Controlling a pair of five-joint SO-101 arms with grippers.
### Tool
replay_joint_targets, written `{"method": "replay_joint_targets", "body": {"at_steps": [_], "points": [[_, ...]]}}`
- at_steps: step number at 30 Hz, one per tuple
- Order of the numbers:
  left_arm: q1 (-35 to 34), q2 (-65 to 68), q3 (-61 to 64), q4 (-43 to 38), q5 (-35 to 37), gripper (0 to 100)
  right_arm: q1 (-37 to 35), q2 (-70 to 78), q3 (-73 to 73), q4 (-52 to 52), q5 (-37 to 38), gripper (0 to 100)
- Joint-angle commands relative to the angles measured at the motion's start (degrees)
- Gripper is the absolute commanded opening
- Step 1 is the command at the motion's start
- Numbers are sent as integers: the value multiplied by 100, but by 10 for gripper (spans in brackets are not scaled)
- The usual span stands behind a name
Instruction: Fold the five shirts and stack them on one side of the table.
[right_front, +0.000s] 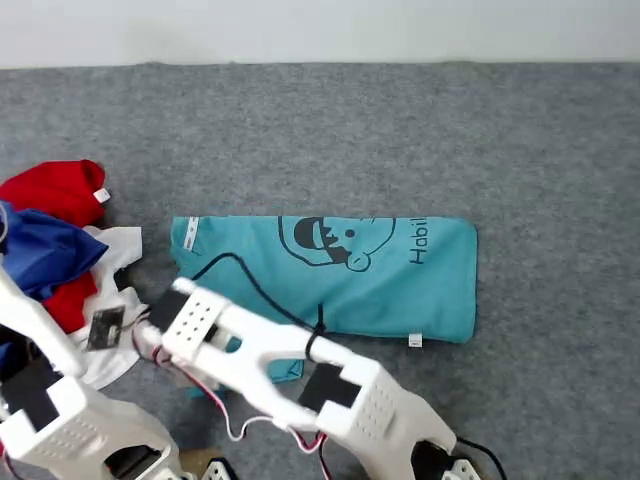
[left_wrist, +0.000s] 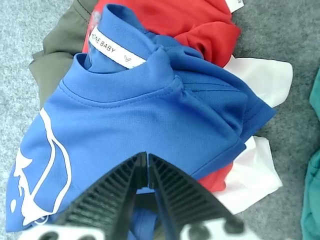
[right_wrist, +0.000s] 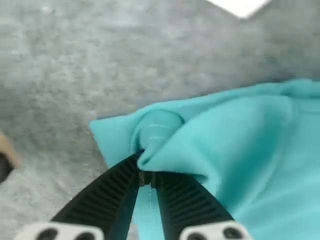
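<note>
A grey felt worktop (right_front: 520, 140) seen from above. A teal shirt (right_front: 400, 290) lies flat across the middle, folded into a long rectangle with a dark print facing up and its collar end toward the left. The right arm (right_front: 290, 365) stretches from the near edge to the shirt's near left corner. In its wrist view the right jaws are nearly closed, pinching a bunched fold of teal cloth at that corner.

At the left edge sits a loose pile, close to the teal shirt's left end. A blue shirt (left_wrist: 150, 115) lies on top, over a red shirt (left_wrist: 190, 20), a white shirt (left_wrist: 260, 75) and an olive shirt (left_wrist: 55, 45). The left arm (right_front: 50, 400) stands by the pile. The left jaws are pressed together, with their tips well above the blue shirt.
</note>
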Motion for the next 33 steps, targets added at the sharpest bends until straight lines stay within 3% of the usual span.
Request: {"method": "replay_joint_targets", "body": {"at_steps": [1, 13, 21, 33], "points": [[-26, -325, -57, -44, 0, 16, -374, -251, -281, 338, 0, 9], [-26, -325, -57, -62, 0, 16, -84, -1033, -281, 690, 0, 18], [-9, -299, -57, -79, 0, 16, -119, -1033, -246, 1376, -35, 170], [-18, -299, -57, -62, 0, 16, -84, 127, 97, 708, 0, 169]]}}
